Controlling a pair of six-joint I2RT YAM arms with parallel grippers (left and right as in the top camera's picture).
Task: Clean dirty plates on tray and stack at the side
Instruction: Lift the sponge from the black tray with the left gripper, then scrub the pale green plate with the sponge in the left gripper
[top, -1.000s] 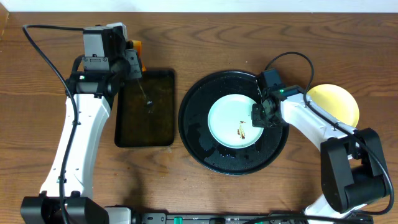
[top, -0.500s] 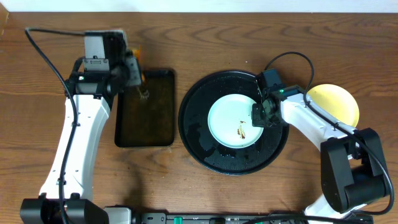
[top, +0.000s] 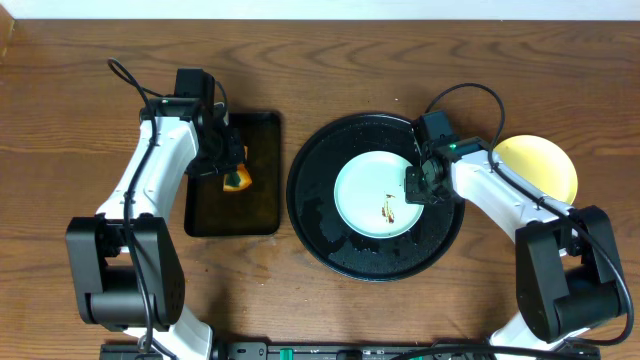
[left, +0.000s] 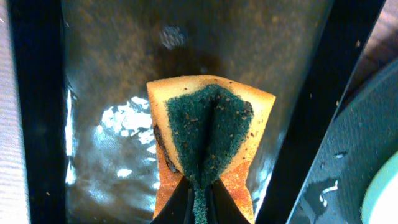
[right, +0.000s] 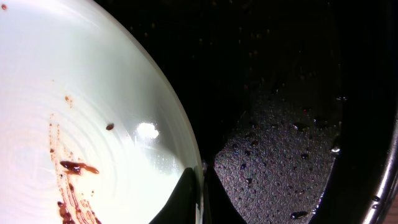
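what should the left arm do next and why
Probably carry the sponge rightward onto the plate: the left pincer grips the sponge over the small tray, the right pincer pinches the plate's rim, and brown sauce shows on it.

Brown wooden desk (top: 320, 60) fills the overhead view, its grain running left to right. Left of centre sits the rectangular black tray (top: 262, 205). Just beside it, a thin strip of wood between them, is the big round black tray (top: 312, 215). Over on the right, a pale yellow plate (top: 548, 165) lies straight on the wood, near the round tray's rim.
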